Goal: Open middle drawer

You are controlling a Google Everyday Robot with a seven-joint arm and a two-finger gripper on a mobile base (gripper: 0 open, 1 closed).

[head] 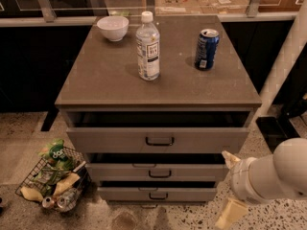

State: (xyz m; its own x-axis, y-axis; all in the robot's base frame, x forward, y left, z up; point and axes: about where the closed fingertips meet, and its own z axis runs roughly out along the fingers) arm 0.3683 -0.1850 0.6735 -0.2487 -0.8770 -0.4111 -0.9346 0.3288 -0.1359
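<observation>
The middle drawer [192,172] is the shallow grey front between the two others, with a small black loop handle [159,174] at its centre. A dark gap shows above its front. The top drawer [201,140] above it stands slightly out, and the bottom drawer [124,194] sits lowest. My gripper [225,188] is at the lower right, just off the cabinet's right edge at the height of the middle drawer. It is open, with pale fingers [229,158] spread one above the other and nothing between them. It touches no drawer.
On the cabinet top stand a white bowl [113,28], a water bottle [148,47] and a blue can [206,49]. A wire basket [52,181] of rubbish sits on the floor at the left. A white post [288,61] and a black object [276,131] stand to the right.
</observation>
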